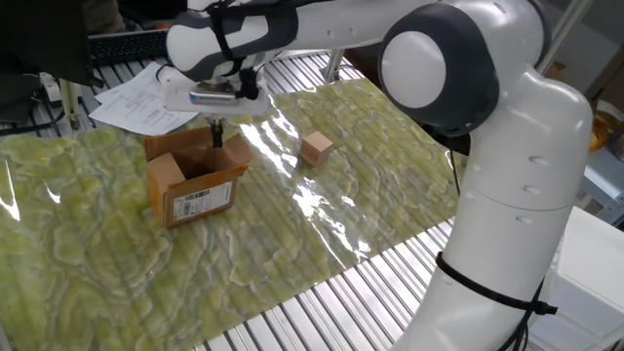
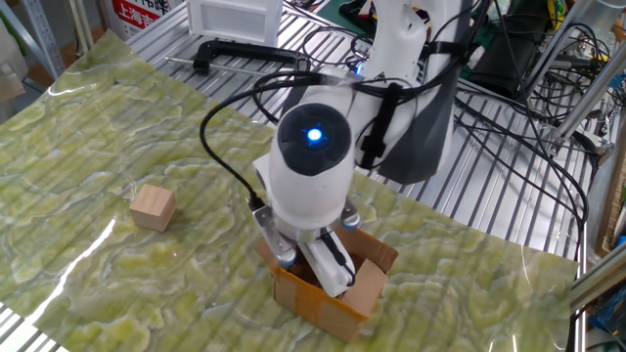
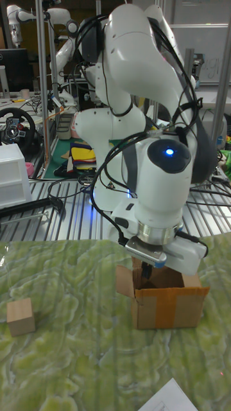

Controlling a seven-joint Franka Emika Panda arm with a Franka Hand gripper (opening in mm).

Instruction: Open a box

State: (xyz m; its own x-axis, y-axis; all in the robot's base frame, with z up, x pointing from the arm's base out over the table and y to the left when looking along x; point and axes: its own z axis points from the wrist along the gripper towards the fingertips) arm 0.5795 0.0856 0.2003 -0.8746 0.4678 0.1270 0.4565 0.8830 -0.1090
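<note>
- We see the box (image 1: pixel 191 180) on the green mat (image 1: pixel 117 263), left of the middle in one fixed view. Its white label faces us there.
- The top of the box is open. One flap sticks out at the back and one at the right side.
- In the other fixed view the box (image 2: pixel 328 293) sits low in the middle, partly hidden by the arm's round white head.
- In the tall fixed view the box (image 3: pixel 168 302) is a bit below the middle, with a strip of tape down its front.
- The gripper (image 1: pixel 216 136) hangs over the back part of the open box, pointing straight down. Its dark tips reach down to about the top edge.
- The fingers look close together, like one thin dark stick. We cannot tell if they pinch a flap or anything else.
- A small cube (image 1: pixel 316 148) sits on the mat to the right of the box, well apart from it.
- Some papers (image 1: pixel 141 97) lie past the mat at the upper left.
</note>
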